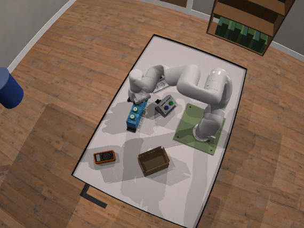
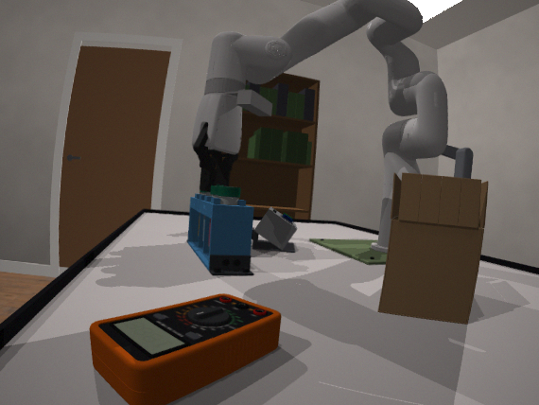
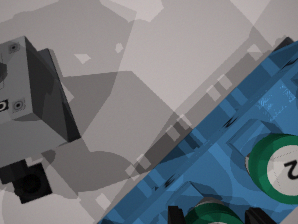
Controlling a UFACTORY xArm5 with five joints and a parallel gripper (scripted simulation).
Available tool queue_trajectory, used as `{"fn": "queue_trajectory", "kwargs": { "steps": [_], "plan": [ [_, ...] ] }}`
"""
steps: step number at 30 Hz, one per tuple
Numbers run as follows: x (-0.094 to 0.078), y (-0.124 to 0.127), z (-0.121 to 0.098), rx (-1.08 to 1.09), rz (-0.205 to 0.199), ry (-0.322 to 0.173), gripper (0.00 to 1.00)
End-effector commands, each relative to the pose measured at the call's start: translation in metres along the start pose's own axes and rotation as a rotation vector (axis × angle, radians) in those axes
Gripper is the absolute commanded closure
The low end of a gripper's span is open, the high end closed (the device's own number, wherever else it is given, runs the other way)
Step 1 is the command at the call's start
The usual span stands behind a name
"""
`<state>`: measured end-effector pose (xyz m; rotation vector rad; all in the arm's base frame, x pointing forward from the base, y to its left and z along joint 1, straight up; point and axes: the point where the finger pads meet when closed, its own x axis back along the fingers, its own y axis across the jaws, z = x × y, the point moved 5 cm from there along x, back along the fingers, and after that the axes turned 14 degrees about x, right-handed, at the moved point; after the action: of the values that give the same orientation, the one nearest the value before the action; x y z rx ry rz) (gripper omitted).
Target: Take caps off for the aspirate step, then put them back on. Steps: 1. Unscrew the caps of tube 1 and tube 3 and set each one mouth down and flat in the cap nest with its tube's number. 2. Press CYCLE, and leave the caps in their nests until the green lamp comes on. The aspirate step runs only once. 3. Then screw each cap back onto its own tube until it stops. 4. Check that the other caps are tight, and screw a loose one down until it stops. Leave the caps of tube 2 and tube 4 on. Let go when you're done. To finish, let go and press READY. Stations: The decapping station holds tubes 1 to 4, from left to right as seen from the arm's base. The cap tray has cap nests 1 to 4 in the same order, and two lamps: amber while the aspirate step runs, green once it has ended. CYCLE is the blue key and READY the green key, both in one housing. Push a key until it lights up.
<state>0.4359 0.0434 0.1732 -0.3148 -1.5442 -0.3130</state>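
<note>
The blue decapping station (image 1: 135, 115) stands on the table, and it also shows in the exterior view (image 2: 221, 232). Green caps 1 (image 1: 132, 116) and 2 (image 1: 135, 109) sit on their tubes. In the wrist view cap 2 (image 3: 275, 167) is at the right edge. My gripper (image 3: 215, 217) is shut on the green cap of tube 3 (image 3: 212, 216), which still sits on the station, with a dark finger on each side. From the side the gripper (image 2: 215, 182) reaches straight down onto that cap (image 2: 225, 190). Tube 4 is hidden by my wrist. The grey key housing (image 1: 166, 104) holds the blue key (image 1: 166, 107) and the green key (image 1: 171, 103).
The cap tray (image 1: 161, 85) lies mostly hidden under my arm. An open cardboard box (image 1: 153, 161) and an orange multimeter (image 1: 104, 156) lie at the near end of the table. My base stands on a green plate (image 1: 198, 130).
</note>
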Motion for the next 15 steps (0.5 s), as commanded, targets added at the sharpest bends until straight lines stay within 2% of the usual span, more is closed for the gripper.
{"fn": "queue_trajectory", "kwargs": {
  "steps": [1,12,15],
  "plan": [
    [0.0015,0.0005,-0.0010,0.010,-0.003,-0.003,1.00],
    [0.0015,0.0005,-0.0010,0.010,-0.003,-0.003,1.00],
    [0.0014,0.0005,-0.0010,-0.140,-0.004,-0.003,1.00]
  ]
}}
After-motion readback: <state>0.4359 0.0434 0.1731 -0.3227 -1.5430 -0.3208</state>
